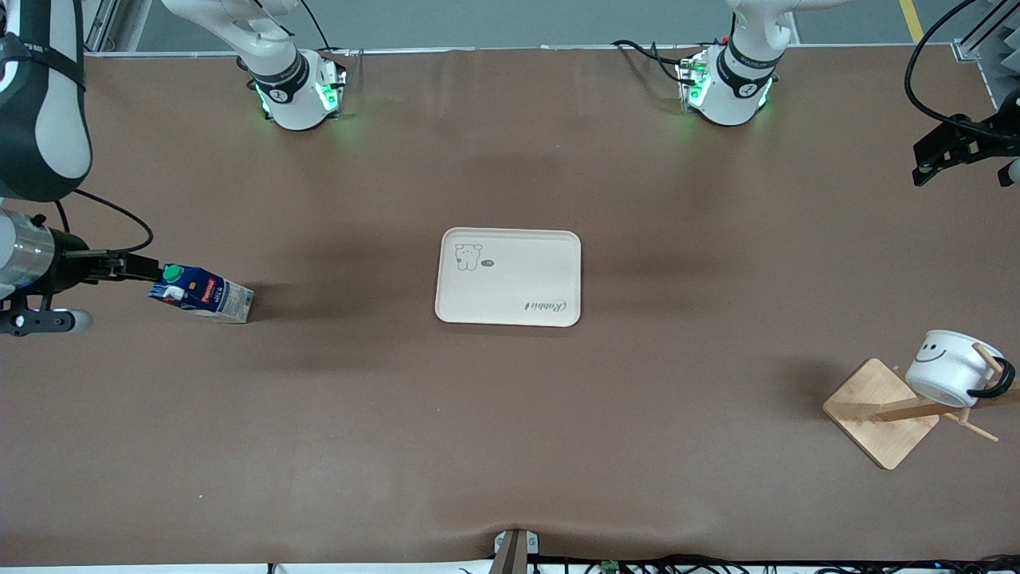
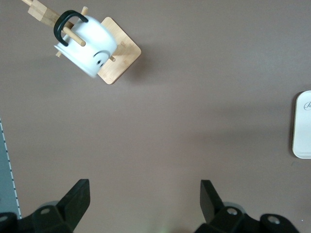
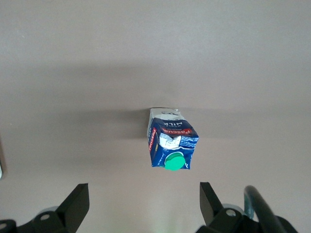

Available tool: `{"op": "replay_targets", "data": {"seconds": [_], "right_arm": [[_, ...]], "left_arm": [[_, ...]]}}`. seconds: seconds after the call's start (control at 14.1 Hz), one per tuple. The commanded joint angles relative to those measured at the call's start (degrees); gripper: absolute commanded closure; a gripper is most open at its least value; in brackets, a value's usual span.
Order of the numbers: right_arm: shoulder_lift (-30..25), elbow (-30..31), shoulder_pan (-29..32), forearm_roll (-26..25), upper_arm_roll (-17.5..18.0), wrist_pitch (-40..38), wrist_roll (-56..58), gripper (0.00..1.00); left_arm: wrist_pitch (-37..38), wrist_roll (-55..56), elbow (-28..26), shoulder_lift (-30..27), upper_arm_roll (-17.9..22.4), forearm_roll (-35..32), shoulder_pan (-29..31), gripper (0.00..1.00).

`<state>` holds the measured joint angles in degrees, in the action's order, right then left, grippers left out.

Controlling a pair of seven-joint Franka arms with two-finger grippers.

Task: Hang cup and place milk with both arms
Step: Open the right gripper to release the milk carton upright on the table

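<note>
The white cup [image 1: 952, 367] with a smiley face hangs by its black handle on a peg of a wooden rack [image 1: 876, 410] at the left arm's end of the table. In the left wrist view the cup [image 2: 87, 43] and the rack [image 2: 121, 60] show well ahead of my left gripper [image 2: 144, 187]. That gripper is open, empty and up over bare table. The blue milk [image 1: 203, 293] with a green cap stands on the table at the right arm's end. My right gripper [image 3: 143, 189] hovers open beside and above the milk [image 3: 170, 143], not touching it.
A cream tray [image 1: 510, 255] with a small bear drawing lies flat at the table's middle, nothing on it; its edge [image 2: 303, 126] shows in the left wrist view. Brown tabletop spreads between tray, carton and rack. Both arm bases stand along the table's edge farthest from the camera.
</note>
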<state>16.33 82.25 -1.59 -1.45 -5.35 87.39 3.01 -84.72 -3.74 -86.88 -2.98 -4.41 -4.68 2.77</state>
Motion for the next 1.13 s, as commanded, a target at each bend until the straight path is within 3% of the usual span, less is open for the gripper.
{"op": "replay_targets", "data": {"seconds": [0.0, 0.64, 0.92, 1.06], "right_arm": [[2.04, -4.03, 0.36, 0.04, -0.01, -1.18, -3.18, 0.00], [-2.80, -4.29, 0.26, 0.21, -0.01, -3.98, -1.69, 0.00], [-3.15, -14.82, -1.39, 1.01, -0.01, -7.50, -1.60, 0.00], [-4.98, -14.67, -1.41, 0.92, -0.27, -7.41, -2.04, 0.00]], "left_arm": [[-0.27, 0.49, -0.58, -0.72, 0.01, 2.65, 0.30, 0.00], [0.00, 0.31, -0.40, 0.43, 0.28, 4.59, 0.30, 0.00], [0.00, 0.49, -0.05, -0.10, 0.10, 4.77, 0.22, 0.00], [-0.44, 0.40, 0.39, 0.07, 0.28, 3.89, 0.30, 0.00]]}}
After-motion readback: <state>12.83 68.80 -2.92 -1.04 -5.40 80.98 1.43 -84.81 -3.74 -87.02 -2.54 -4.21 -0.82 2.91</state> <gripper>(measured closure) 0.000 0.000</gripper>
